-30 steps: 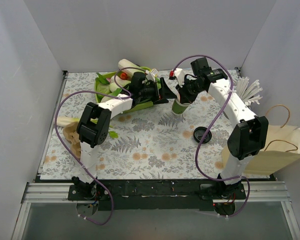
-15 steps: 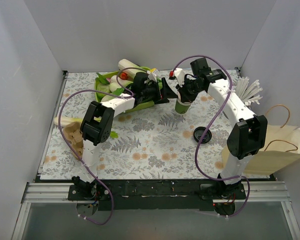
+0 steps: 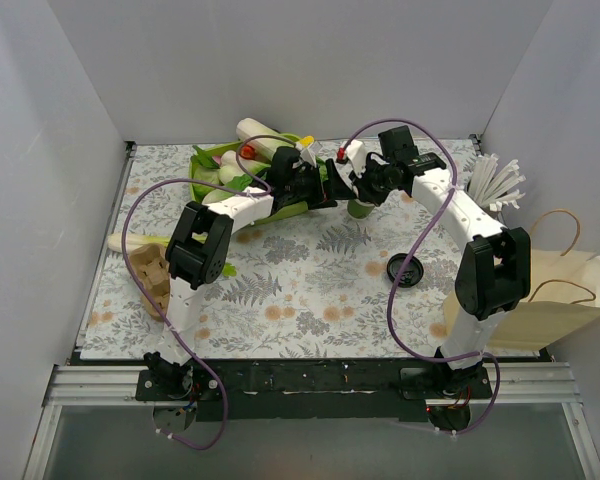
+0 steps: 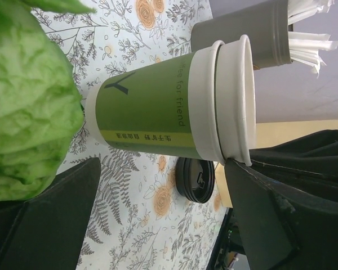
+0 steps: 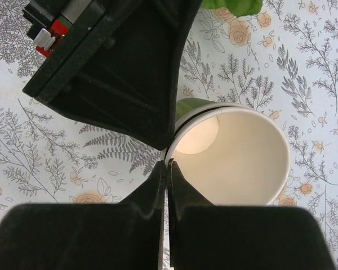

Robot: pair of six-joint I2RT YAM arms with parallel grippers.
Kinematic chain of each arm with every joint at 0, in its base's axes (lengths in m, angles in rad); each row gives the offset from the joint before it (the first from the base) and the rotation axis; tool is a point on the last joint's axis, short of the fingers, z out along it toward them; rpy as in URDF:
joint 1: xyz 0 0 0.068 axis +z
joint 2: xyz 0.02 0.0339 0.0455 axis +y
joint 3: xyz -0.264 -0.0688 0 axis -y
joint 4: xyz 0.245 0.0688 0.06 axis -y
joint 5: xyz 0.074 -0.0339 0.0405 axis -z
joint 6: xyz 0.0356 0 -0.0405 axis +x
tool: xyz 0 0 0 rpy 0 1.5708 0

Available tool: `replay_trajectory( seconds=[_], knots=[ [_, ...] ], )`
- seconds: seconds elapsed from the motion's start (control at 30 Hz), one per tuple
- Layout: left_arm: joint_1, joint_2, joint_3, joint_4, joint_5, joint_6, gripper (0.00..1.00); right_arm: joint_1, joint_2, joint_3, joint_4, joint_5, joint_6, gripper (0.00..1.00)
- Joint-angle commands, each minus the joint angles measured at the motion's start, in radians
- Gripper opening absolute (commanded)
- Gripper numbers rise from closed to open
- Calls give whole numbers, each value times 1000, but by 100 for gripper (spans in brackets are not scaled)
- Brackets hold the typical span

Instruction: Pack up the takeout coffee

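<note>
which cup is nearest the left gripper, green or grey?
The green cup, lidless, just ahead of the open left gripper. The grey cup, holding white straws, stands farther behind it.

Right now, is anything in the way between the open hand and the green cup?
No, nothing visible. The green cup sits just ahead of the open left hand, with the lettuce off to one side. The right hand only pinches the cup's rim.
</note>
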Motion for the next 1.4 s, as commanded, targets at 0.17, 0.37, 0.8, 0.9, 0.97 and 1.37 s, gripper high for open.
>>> replay_trajectory(
  seconds=[0.17, 0.37, 0.8, 0.9, 0.97, 1.37],
  knots=[
    [-3, 13, 40, -44, -55, 41, 93, 12, -51, 86, 18, -36, -3, 1],
    [-4, 13, 41, -58, -75, 52, 93, 26, -81, 114, -17, -48, 17, 1],
    [-4, 2, 50, -63, -71, 57, 93, 29, -109, 62, 14, -13, 37, 1],
    [-4, -25, 58, -83, -75, 64, 93, 29, -112, 34, 21, -3, 32, 1],
    [0, -50, 60, -125, -89, 70, 93, 31, -118, 19, 31, 4, 22, 1],
    [28, -292, -221, 87, 78, 43, 92, 14, -173, -41, 71, 61, 167, 1]
  ],
)
